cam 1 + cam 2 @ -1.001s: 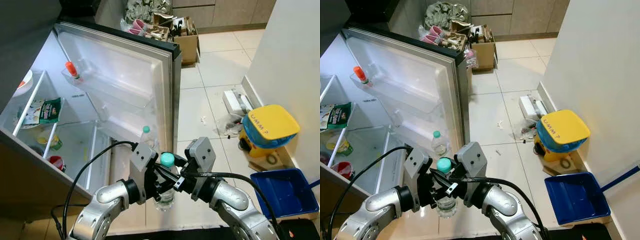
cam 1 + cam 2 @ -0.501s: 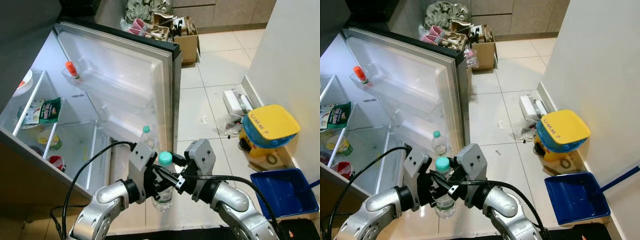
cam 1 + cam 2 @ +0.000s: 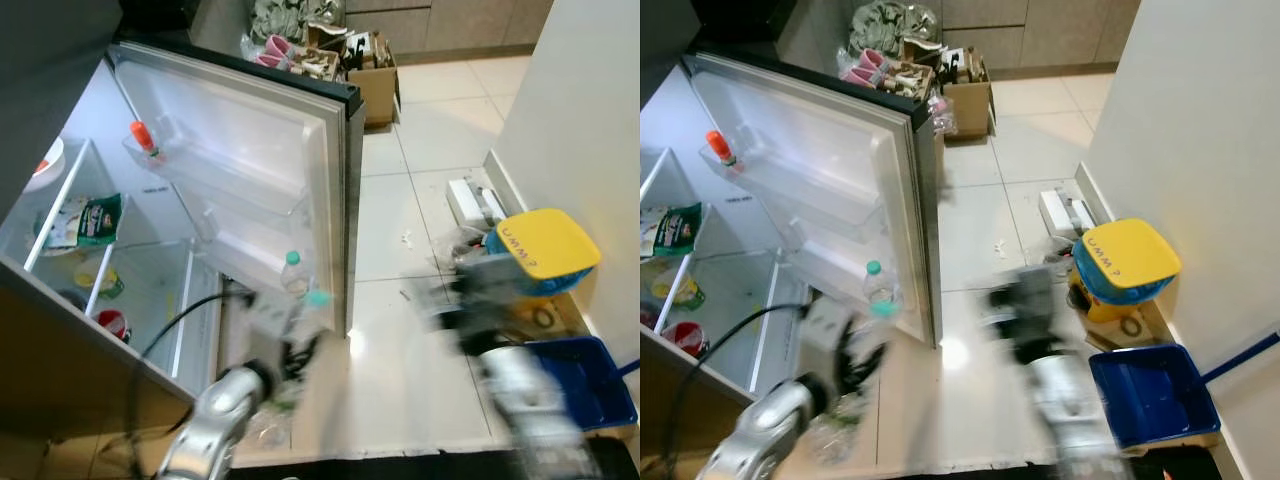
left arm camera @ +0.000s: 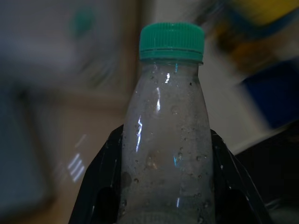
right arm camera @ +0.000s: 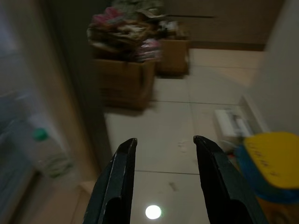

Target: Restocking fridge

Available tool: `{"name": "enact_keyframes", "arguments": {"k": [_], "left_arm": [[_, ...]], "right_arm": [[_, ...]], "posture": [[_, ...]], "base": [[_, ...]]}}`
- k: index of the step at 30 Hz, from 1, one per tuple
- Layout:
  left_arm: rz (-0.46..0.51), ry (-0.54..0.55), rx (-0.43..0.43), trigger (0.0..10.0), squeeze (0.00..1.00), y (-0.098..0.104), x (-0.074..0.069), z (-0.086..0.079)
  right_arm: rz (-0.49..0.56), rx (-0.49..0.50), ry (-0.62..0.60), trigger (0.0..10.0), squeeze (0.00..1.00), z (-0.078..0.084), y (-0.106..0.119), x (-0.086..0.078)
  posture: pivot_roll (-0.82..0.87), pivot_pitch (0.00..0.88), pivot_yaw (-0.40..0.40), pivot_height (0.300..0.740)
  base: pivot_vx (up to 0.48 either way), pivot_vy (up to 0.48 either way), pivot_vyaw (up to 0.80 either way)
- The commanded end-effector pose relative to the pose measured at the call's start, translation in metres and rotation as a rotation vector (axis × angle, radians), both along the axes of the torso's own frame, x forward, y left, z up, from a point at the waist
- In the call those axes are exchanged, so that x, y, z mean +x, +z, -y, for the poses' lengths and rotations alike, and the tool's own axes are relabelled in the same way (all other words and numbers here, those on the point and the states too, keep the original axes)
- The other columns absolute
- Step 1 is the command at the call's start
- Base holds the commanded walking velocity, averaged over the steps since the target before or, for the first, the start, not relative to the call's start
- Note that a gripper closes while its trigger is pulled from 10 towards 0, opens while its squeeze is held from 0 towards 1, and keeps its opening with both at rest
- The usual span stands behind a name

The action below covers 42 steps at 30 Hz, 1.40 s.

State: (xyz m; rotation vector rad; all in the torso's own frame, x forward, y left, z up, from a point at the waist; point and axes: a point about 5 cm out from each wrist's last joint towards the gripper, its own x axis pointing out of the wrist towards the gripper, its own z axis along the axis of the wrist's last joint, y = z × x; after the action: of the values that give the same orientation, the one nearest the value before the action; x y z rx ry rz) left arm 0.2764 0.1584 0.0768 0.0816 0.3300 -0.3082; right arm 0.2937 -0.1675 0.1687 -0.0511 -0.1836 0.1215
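A clear plastic bottle (image 4: 170, 116) with a green cap stands upright between my left gripper's (image 4: 166, 137) black fingers (image 4: 105, 186), which are shut on its body. In the eye views its cap (image 3: 318, 298) is a green blur just off the open fridge door (image 3: 250, 150), above my blurred left arm (image 3: 225, 400). A second green-capped bottle (image 3: 292, 275) stands in the door's lower shelf. My right gripper (image 5: 163, 141) is open with nothing between its fingers. The right arm (image 3: 505, 350) is a blur over the floor by the yellow container.
The fridge's inner shelves at the left hold a green packet (image 3: 95, 220) and small jars. A red-capped bottle (image 3: 143, 137) sits in the upper door shelf. A yellow and blue container (image 3: 535, 255), a blue tray (image 3: 580, 385) and cardboard boxes (image 3: 370, 75) stand on the tiled floor.
My right gripper has let go of the bottle and swung off to the right. The left gripper has carried the bottle down and left toward the fridge door. Both arms are motion-blurred.
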Motion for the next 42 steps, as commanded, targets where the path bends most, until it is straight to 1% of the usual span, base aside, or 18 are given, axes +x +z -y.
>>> {"name": "enact_keyframes", "arguments": {"k": [1, 6, 9, 12, 13, 15, 18, 20, 22, 24, 25, 27, 30, 31, 34, 36, 39, 42], "left_arm": [[0.033, -0.05, -0.004, 10.0, 0.0, 0.005, 0.001, 0.011], [0.05, -0.048, 0.005, 10.0, 0.0, 0.005, 0.001, 0.013], [0.066, 0.016, -0.037, 10.0, 0.0, 0.01, 0.006, 0.009], [0.084, 0.009, -0.162, 10.0, 0.0, 0.026, 0.011, 0.014], [0.084, 0.009, -0.162, 10.0, 0.0, 0.026, 0.011, 0.014], [0.095, 0.028, -0.27, 10.0, 0.0, 0.04, 0.016, 0.016], [0.122, 0.086, -0.512, 10.0, 0.0, 0.068, 0.027, 0.018], [0.145, 0.097, -0.613, 10.0, 0.0, 0.082, 0.032, 0.019], [0.155, 0.098, -0.647, 10.0, 0.0, 0.087, 0.033, 0.02], [0.2, 0.081, -0.717, 10.0, 0.0, 0.103, 0.037, 0.025], [0.2, 0.081, -0.717, 10.0, 0.0, 0.103, 0.037, 0.025], [0.234, 0.048, -0.72, 10.0, 0.0, 0.112, 0.037, 0.031], [0.227, 0.043, -0.735, 10.0, 0.0, 0.113, 0.037, 0.034], [0.191, 0.013, -0.803, 10.0, 0.0, 0.117, 0.034, 0.042], [0.162, -0.016, -0.845, 10.0, 0.0, 0.121, 0.03, 0.048], [0.151, -0.02, -0.842, 10.0, 0.0, 0.12, 0.028, 0.05], [0.125, -0.048, -0.866, 10.0, 0.0, 0.123, 0.023, 0.057], [0.123, -0.062, -0.879, 10.0, 0.0, 0.126, 0.021, 0.059]], "right_arm": [[-0.003, 0.011, 0.079, 10.0, 0.0, -0.02, -0.005, -0.002], [0.014, 0.003, 0.102, 10.0, 0.0, -0.028, -0.003, -0.002], [-0.027, -0.024, 0.085, 10.0, 0.0, -0.024, -0.014, -0.001], [-0.071, -0.101, 0.084, 10.0, 0.0, -0.022, -0.029, -0.004], [-0.071, -0.101, 0.084, 10.0, 0.0, -0.022, -0.029, -0.004], [-0.111, -0.117, 0.08, 10.0, 0.0, -0.021, -0.039, -0.006], [-0.189, -0.187, 0.198, 10.0, 0.0, -0.032, -0.058, -0.015], [-0.205, -0.187, 0.299, 10.0, 0.0, -0.045, -0.062, -0.023], [-0.206, -0.183, 0.34, 10.0, 0.0, -0.051, -0.063, -0.026], [-0.199, -0.083, 0.51, 10.0, 0.0, -0.075, -0.051, -0.039], [-0.199, -0.083, 0.51, 10.0, 0.0, -0.075, -0.051, -0.039], [-0.166, 0.027, 0.701, 10.0, 0.0, -0.097, -0.027, -0.053], [-0.149, 0.053, 0.774, 10.0, 0.0, -0.105, -0.017, -0.058], [-0.132, 0.049, 0.864, 10.0, 0.0, -0.116, -0.007, -0.063], [-0.136, 0.046, 0.918, 10.0, 0.0, -0.123, -0.007, -0.066], [-0.14, 0.047, 0.962, 10.0, 0.0, -0.128, -0.007, -0.069], [-0.191, 0.029, 1.089, 10.0, 0.0, -0.141, -0.014, -0.079], [-0.216, 0.024, 1.103, 10.0, 0.0, -0.143, -0.019, -0.08]], "posture": [[-0.16, 0.284, 0.058, 0.707], [-0.16, 0.279, 0.057, 0.707], [-0.15, 0.272, 0.055, 0.707], [-0.16, 0.268, 0.053, 0.707], [-0.16, 0.268, 0.053, 0.707], [-0.15, 0.264, 0.052, 0.707], [-0.15, 0.256, 0.055, 0.707], [-0.15, 0.255, 0.055, 0.707], [-0.15, 0.255, 0.055, 0.707], [-0.16, 0.248, 0.06, 0.707], [-0.16, 0.248, 0.06, 0.707], [-0.16, 0.244, 0.063, 0.707], [-0.17, 0.242, 0.065, 0.707], [-0.17, 0.242, 0.068, 0.707], [-0.17, 0.24, 0.069, 0.707], [-0.16, 0.238, 0.071, 0.707], [-0.16, 0.238, 0.077, 0.707], [-0.15, 0.238, 0.079, 0.707]], "base": [[0.0, 0.0, 0.0], [0.0, 0.0, 0.0], [0.0, 0.0, 0.0], [0.0, 0.0, 0.0], [0.0, 0.0, 0.0], [0.0, 0.0, 0.0], [0.0, 0.0, 0.0], [0.0, 0.0, 0.0], [0.0, 0.0, 0.0], [0.0, 0.0, 0.0], [0.0, 0.0, 0.0], [0.0, 0.0, 0.0], [0.0, 0.0, 0.0], [0.0, 0.0, 0.0], [0.0, 0.0, 0.0], [0.0, 0.0, 0.0], [0.0, 0.0, 0.0], [0.0, 0.0, 0.0]]}}
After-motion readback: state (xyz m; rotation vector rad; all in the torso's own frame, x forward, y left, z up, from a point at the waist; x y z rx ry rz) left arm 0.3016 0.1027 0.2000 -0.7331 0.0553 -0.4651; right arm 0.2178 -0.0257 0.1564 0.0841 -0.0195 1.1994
